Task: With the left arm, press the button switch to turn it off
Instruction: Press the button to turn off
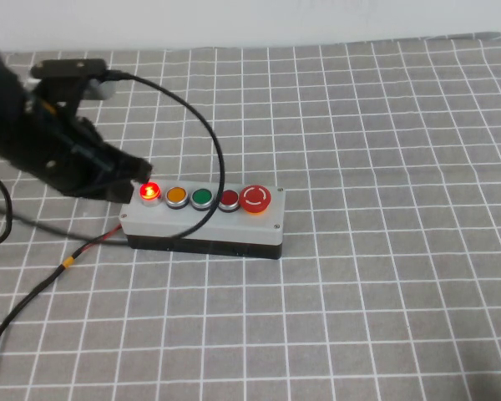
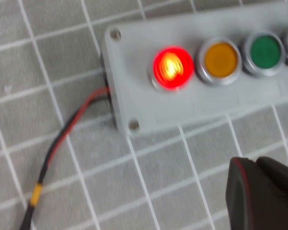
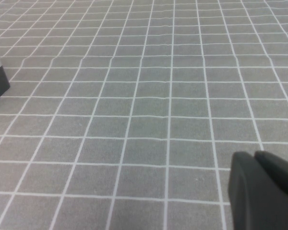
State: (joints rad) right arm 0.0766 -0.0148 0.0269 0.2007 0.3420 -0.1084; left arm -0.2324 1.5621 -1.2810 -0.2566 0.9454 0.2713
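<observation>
**Button switch lit; press not yet made**

Grey cloth with a white grid (image 1: 384, 276) covers the table, a pale wall along the far edge.

High view: the grey box (image 1: 202, 219) sits left of centre, five buttons in a row on top. The button switch (image 1: 149, 192) is at the left end and glows bright red, so it reads as on; the task is not done. Next to it come the orange button (image 1: 177, 196), the green button (image 1: 202, 197), the dark red button (image 1: 229, 199) and the large mushroom button (image 1: 255, 198). The left arm (image 1: 33, 134) comes in from the far left; the left gripper (image 1: 127, 185) sits just beside the lit button, at the box's left end. Contact cannot be confirmed. The black cable (image 1: 202, 134) loops over the box. The right gripper is out of sight here.

Left wrist view: lit button switch (image 2: 172, 67) at the box's end, the red-black wire (image 2: 62, 136) leaving that end. One dark fingertip of the left gripper (image 2: 261, 194) shows at the corner, clear of the box, holding nothing; whether spread or pressed together, cannot tell.

Right wrist view: bare grid cloth; the right gripper (image 3: 261, 191) hangs over it, well away from the work, holding nothing; its opening cannot be told.

Remaining, by my judgement: move onto the lit button and press until the light goes out.
</observation>
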